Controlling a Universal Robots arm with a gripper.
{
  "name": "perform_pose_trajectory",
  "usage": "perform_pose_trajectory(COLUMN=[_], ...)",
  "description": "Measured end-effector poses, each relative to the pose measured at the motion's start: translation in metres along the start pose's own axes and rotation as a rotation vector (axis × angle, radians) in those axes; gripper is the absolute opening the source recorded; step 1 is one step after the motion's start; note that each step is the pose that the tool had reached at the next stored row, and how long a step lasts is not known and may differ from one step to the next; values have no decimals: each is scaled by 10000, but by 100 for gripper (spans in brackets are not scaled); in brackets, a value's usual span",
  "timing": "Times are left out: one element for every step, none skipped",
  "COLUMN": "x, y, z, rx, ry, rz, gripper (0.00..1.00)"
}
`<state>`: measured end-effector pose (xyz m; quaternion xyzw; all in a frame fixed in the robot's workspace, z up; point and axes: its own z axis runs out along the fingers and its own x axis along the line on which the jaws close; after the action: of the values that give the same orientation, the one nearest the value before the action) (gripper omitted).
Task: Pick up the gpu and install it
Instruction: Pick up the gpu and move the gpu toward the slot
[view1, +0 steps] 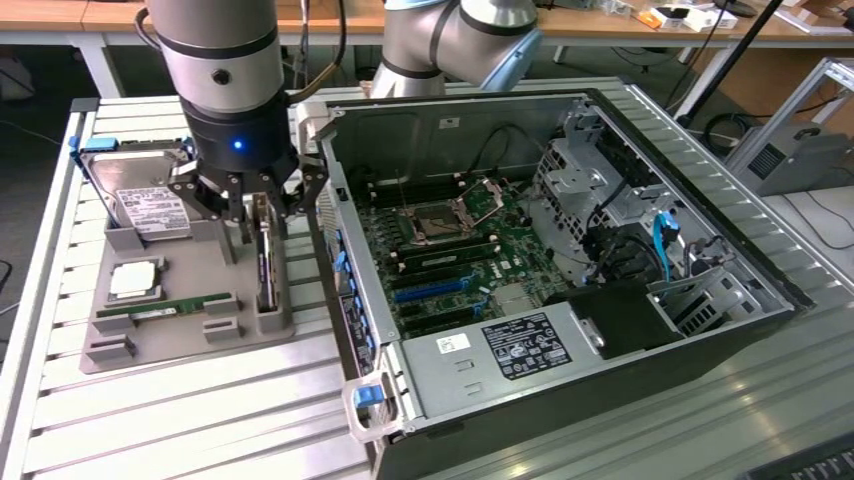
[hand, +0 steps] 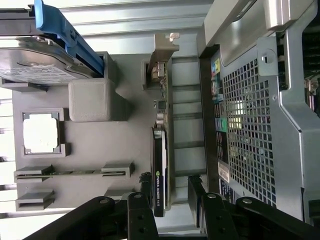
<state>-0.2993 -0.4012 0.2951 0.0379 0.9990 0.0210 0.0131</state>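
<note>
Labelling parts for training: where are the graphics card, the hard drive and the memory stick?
graphics card (hand: 159, 170), wrist view, black upper edge.
hard drive (view1: 150, 208), exterior view, white label.
memory stick (view1: 164, 308), exterior view, green middle.

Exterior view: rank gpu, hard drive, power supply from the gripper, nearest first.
1. gpu: upright in the tray, between the fingers of the gripper.
2. hard drive: on the tray, exterior view's left.
3. power supply: inside the case, exterior view's right.

Arm (view1: 220, 60) vertical, hand (view1: 267, 213) spread wide (2 fingers (hand: 196, 192)).
</note>
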Motion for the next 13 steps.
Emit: perform_pose_trajectory(x=[1, 2, 3, 5, 8, 13, 23, 33, 42, 45, 45, 45, 46], y=[10, 24, 37, 45, 52, 59, 71, 79, 85, 88, 88, 87, 87], z=[5, 10, 16, 21, 27, 33, 43, 49, 55, 63, 74, 88, 104], rx=[3, 5, 6, 7, 7, 8, 11, 14, 15, 14, 14, 14, 15], ry=[0, 0, 0, -1, -1, -2, -1, 0, 0, 0, -1, -1, -1], rz=[0, 0, 0, -1, 0, 0, -1, 0, 0, 0, -1, -2, -2], gripper=[42, 42, 42, 42, 42, 42, 42, 42, 42, 42, 42, 42, 42])
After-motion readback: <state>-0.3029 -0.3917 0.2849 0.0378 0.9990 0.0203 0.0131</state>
